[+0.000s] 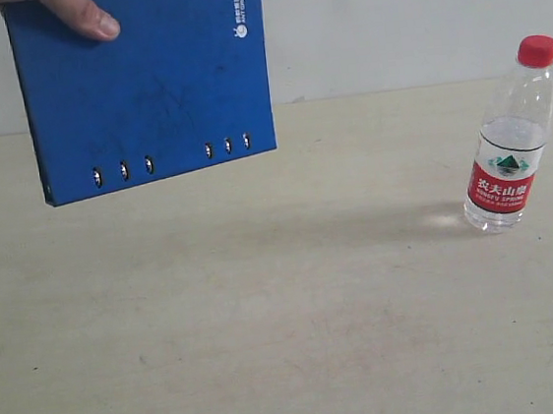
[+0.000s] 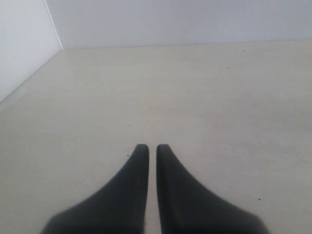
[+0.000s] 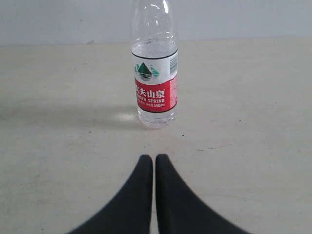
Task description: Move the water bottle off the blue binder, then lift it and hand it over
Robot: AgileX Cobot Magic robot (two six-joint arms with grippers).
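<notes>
Find the water bottle (image 1: 507,143) upright on the pale table (image 1: 271,346), far right in the exterior view, straight ahead of the right gripper (image 3: 154,160) and well apart from the blue binder (image 1: 145,82), itself held up off the table by a person's hand (image 1: 68,9) at the top left. Nothing under the bottle but bare tabletop. Expect thin, clear, springy plastic, apparently filled to just above the label, so moderate in weight and easy to tip with a nudge near the red cap. Expect also a glossy, slippery label band and walls apt to dent under a hard squeeze. Take hold around the labelled waist, low enough to keep the weight between the pads, pressing gently and squarely from both sides. Treat the binder as stiff, flat and thin, best pinched at an edge. Note both grippers pinched almost closed and holding nothing, the left gripper (image 2: 152,148) over bare table with no bottle in its view. Spread the right one wide before closing in.
</notes>
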